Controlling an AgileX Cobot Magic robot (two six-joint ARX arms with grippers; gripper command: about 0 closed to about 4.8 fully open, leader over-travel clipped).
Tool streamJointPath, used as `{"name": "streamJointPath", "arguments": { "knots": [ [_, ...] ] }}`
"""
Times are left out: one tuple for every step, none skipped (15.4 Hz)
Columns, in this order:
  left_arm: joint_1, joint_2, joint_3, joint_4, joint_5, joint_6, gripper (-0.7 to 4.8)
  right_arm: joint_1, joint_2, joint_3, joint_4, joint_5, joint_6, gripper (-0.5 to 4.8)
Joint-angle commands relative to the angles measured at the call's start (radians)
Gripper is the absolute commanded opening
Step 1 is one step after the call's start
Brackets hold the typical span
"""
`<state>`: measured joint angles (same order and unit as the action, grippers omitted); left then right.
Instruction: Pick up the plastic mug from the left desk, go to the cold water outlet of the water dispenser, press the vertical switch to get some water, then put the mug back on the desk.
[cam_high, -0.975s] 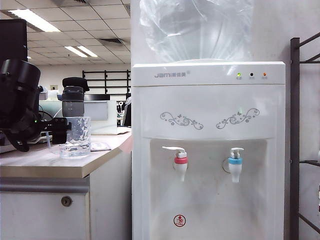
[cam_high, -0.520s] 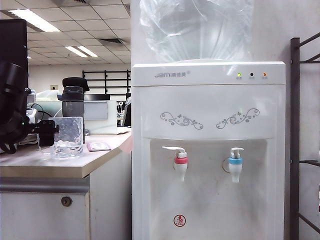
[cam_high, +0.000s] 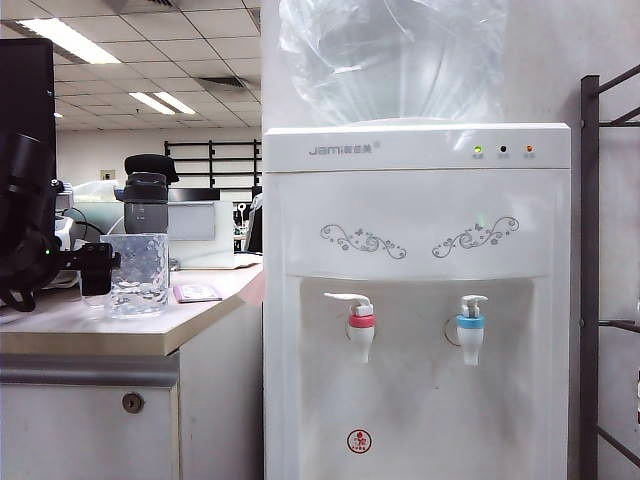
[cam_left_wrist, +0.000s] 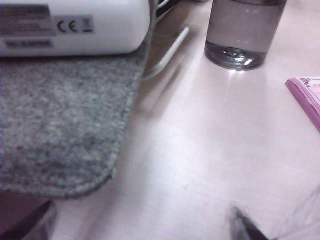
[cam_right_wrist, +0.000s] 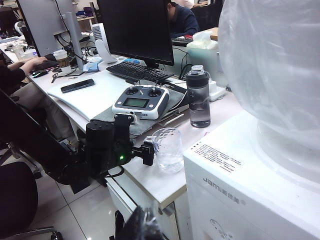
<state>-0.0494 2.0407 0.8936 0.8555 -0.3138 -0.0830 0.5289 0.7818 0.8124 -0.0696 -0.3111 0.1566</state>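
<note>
The left gripper (cam_high: 97, 268) stands spread wide against the plastic mug (cam_high: 135, 275) on the bench (cam_high: 150, 335); closing off-centre could tip the mug into the bottle (cam_high: 146, 200) behind. Right gripper (cam_right_wrist: 145, 227): shut on nothing.

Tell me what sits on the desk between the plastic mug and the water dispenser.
Only a small pink-edged card lies flat on the left desk between the plastic mug and the water dispenser, seen in the exterior view.
</note>
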Motion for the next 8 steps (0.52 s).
{"name": "streamJointPath", "arguments": {
  "knots": [
    [0.0,0.009,0.003,0.023,0.005,0.0,4.79,0.002,-0.003,0.003,0.01,-0.006,0.002,-0.01],
    [0.0,0.011,0.003,0.024,0.027,0.001,3.8,0.002,-0.003,0.003,0.003,-0.006,0.002,-0.01],
    [0.0,0.011,0.003,0.03,0.031,0.001,2.75,0.002,-0.003,0.003,-0.006,-0.006,0.002,-0.01],
    [0.0,0.011,0.003,0.031,0.031,0.001,2.75,0.002,-0.003,0.003,-0.006,-0.006,0.002,-0.01],
    [0.0,0.011,0.003,0.031,0.031,0.001,2.64,0.002,-0.003,0.003,-0.006,-0.006,0.002,-0.01],
    [0.0,0.011,0.003,0.031,0.032,0.001,1.69,0.002,-0.003,0.003,-0.006,-0.005,0.002,-0.01],
    [0.0,0.011,0.003,0.032,0.05,0.002,1.49,0.002,-0.003,0.003,-0.006,-0.005,0.002,-0.01],
    [0.0,0.011,0.003,0.034,0.058,0.002,1.46,0.002,-0.003,0.003,-0.009,-0.005,0.001,-0.01]
  ]
}}
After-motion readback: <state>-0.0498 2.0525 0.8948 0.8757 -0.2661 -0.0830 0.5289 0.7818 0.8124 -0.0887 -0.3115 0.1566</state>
